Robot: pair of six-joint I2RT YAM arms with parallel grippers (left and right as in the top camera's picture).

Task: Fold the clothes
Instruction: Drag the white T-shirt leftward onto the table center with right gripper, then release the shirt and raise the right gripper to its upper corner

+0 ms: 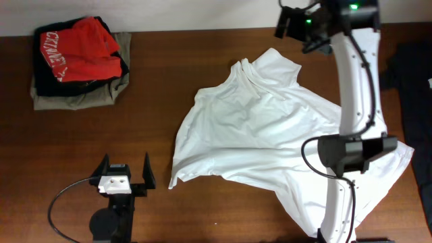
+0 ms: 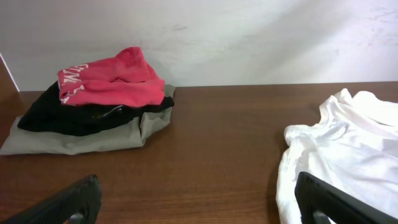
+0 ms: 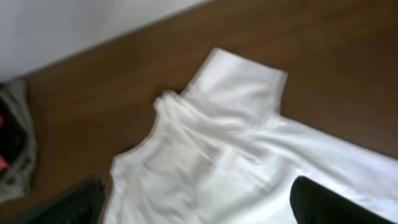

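Operator: How far along is the folding looking?

Observer: Partly done, I am judging. A stack of folded clothes (image 1: pixel 79 62) is sitting at the far left corner of the counter (image 1: pixel 216 219). A red printed garment (image 2: pixel 109 84) is lying on top, a black garment (image 2: pixel 62 121) is sitting under it, and an olive-grey garment (image 2: pixel 81 142) is lying at the bottom. That pile is looking finished.

Operator: And what is waiting?

Observer: The white T-shirt (image 1: pixel 263 135) is lying unfolded across the middle and right of the counter. It is rumpled, with what is looking like a sleeve (image 3: pixel 239 87) pointing toward the far edge and creases bunching beside it. No fold is showing in it yet. Dark fabric (image 1: pixel 413 67) is also showing at the right edge, cropped, and I cannot tell whether it is another garment to fold.

Operator: What are the tools doing?

Observer: The left tool (image 2: pixel 199 211) is holding still well above the counter at the near left, near the shirt's corner, with its fingers spread and gripping nothing. The right tool (image 3: pixel 196 193) is hovering over the far end of the shirt, above that sleeve, with its fingers also spread and empty.

Operator: So what is remaining?

Observer: The whole shirt, as I am reading it: flattening it, folding it, then adding it to the stack.
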